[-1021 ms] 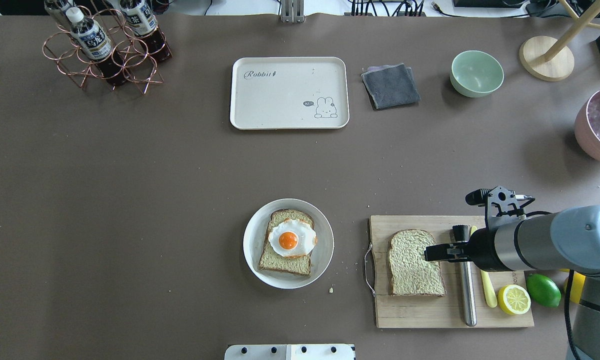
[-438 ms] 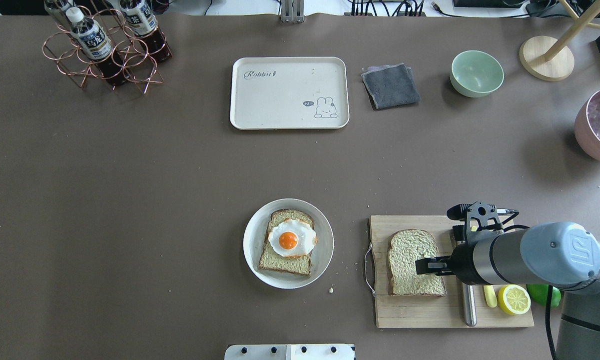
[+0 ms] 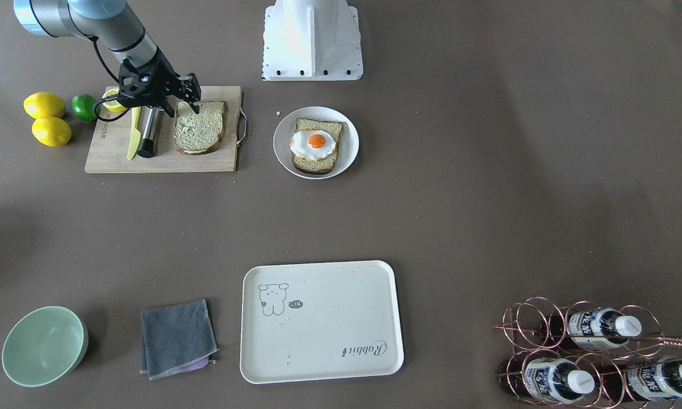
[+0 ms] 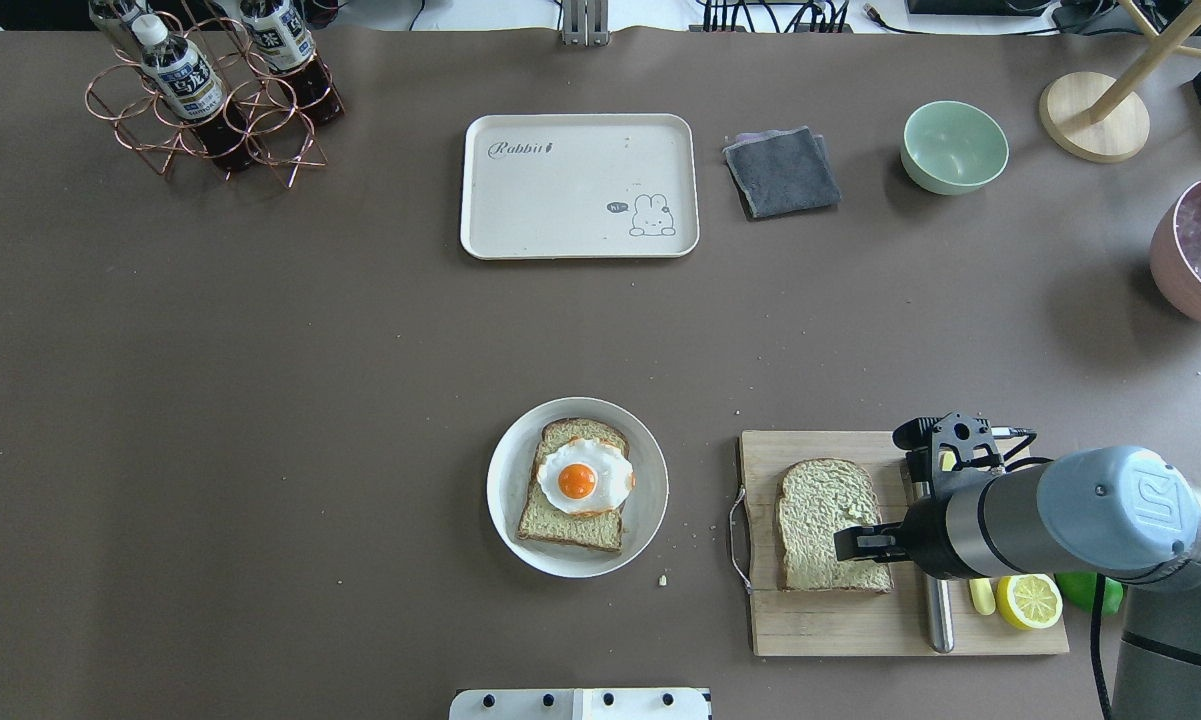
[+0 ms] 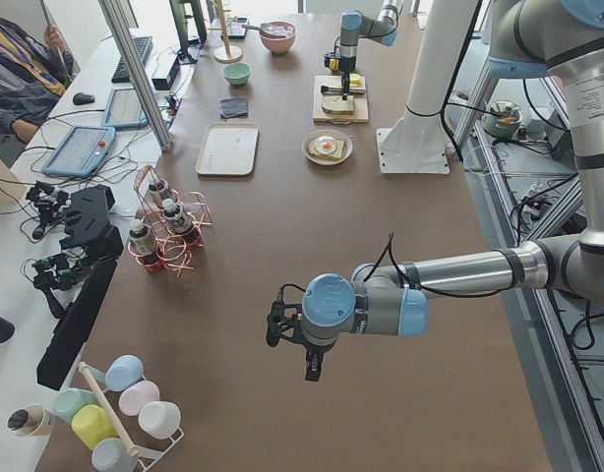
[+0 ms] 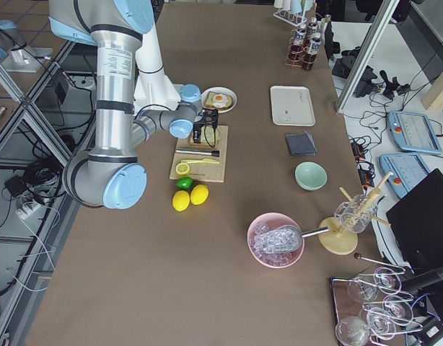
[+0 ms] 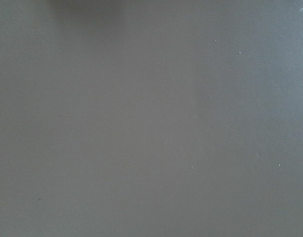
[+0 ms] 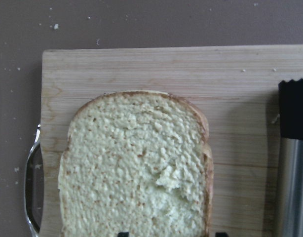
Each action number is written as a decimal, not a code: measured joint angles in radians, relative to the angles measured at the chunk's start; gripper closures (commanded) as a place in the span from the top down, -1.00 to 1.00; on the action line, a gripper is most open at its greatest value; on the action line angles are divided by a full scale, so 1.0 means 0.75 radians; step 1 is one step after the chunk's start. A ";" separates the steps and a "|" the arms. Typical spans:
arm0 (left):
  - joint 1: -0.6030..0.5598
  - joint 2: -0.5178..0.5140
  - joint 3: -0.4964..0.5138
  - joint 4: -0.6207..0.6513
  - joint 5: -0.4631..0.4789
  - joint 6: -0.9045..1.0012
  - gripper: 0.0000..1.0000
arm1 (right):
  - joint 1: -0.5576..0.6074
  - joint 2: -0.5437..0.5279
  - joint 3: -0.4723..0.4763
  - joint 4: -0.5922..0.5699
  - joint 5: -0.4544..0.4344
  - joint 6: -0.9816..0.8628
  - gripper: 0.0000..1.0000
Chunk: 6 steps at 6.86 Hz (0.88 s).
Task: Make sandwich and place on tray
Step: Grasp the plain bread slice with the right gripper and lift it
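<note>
One bread slice [image 4: 825, 520] lies flat on the wooden cutting board [image 4: 820, 630]; it also fills the right wrist view [image 8: 136, 168]. The other slice [image 4: 572, 520], with the fried egg [image 4: 580, 478] on it, lies on the round white plate [image 4: 505, 490]. The cream tray [image 4: 580, 185] stands at the far middle with nothing on it. My right gripper [image 4: 845, 543] is open and hovers over the board slice's right edge; its two tips show apart at the bottom of the wrist view. My left gripper [image 5: 292, 344] hangs over bare table far off; I cannot tell whether it is open or shut.
A steel-handled tool [image 4: 938, 620], a yellow knife [image 4: 980, 597] and a lemon half [image 4: 1028, 598] lie on the board's right side, under my right arm. A lime [image 4: 1100, 592] is beside it. A grey cloth [image 4: 782, 172], green bowl [image 4: 953, 146] and bottle rack [image 4: 210, 90] stand at the back.
My right gripper has moved toward the robot's side of the table and slightly left, from beside the tool to over the board slice's right edge. Nothing else moved.
</note>
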 measured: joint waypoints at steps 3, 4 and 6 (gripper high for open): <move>0.000 0.001 0.000 0.000 0.000 0.001 0.95 | -0.014 0.000 -0.022 -0.002 -0.001 0.000 -0.99; 0.000 0.001 -0.001 0.000 0.000 0.000 0.95 | -0.015 -0.001 -0.022 -0.002 -0.001 0.000 -1.00; 0.000 0.001 -0.003 0.000 -0.003 0.000 0.95 | -0.013 0.002 -0.019 -0.002 0.005 0.000 -1.00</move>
